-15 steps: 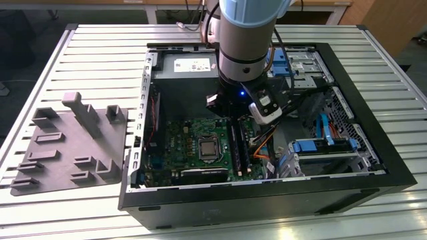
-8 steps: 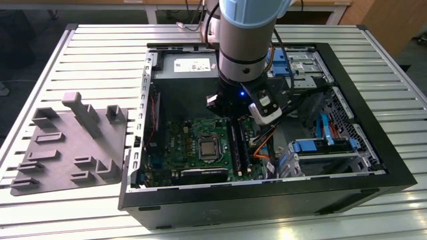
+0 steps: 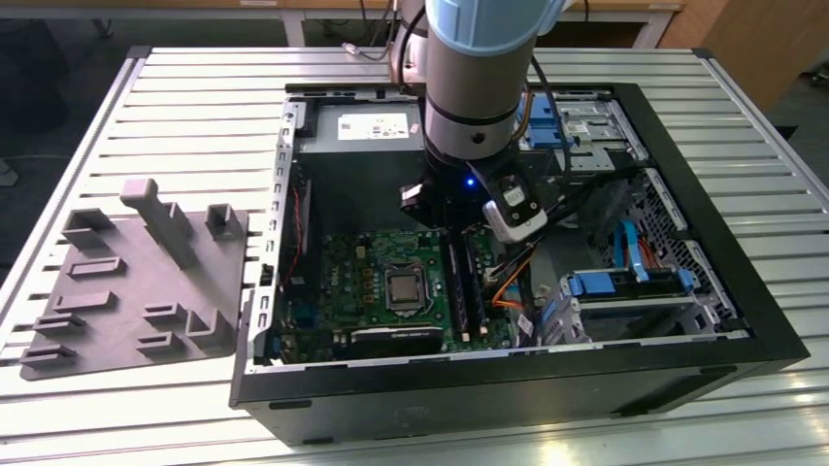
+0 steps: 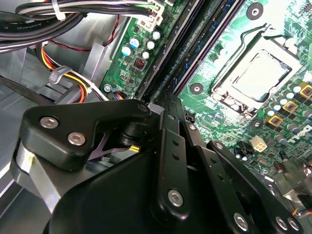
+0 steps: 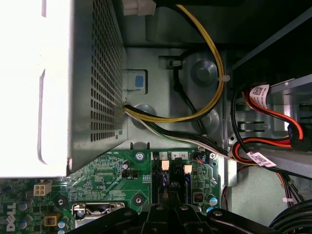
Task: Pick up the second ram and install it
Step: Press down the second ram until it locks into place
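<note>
The second ram I cannot separate from the dark memory sockets on the green motherboard. My gripper hangs directly over those sockets inside the open computer case; its jaws are clenched on nothing. The grey tray lies beside the case.

Matt black plastic gripper links with bright metal screws; beside it, glossy green motherboard; perforated grey sheet-metal power supply; matt grey moulded tray.
</note>
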`<state>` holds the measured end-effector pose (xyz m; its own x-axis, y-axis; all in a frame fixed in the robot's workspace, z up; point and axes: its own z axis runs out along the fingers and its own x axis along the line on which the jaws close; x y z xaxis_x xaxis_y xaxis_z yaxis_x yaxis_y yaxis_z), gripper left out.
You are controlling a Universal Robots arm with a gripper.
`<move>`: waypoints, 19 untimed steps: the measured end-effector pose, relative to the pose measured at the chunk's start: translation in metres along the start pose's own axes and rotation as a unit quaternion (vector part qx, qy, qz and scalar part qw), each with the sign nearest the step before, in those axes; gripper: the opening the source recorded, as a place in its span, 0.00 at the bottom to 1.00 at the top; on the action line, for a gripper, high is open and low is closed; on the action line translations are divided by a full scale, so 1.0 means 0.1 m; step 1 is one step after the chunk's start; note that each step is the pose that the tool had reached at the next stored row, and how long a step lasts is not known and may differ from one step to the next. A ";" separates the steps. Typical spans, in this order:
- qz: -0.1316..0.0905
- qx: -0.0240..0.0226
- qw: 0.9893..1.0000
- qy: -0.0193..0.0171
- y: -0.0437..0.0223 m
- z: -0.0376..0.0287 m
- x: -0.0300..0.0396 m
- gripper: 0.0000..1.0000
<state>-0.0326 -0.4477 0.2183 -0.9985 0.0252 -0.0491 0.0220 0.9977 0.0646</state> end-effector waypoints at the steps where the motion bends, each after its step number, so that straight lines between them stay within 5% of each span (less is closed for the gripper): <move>1: 0.000 0.000 1.000 0.000 0.000 0.003 0.000 0.11; 19: 0.000 0.000 1.000 0.000 -0.001 0.017 0.001 0.11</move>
<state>-0.0326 -0.4478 0.2166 -0.9985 0.0251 -0.0490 0.0219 0.9977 0.0645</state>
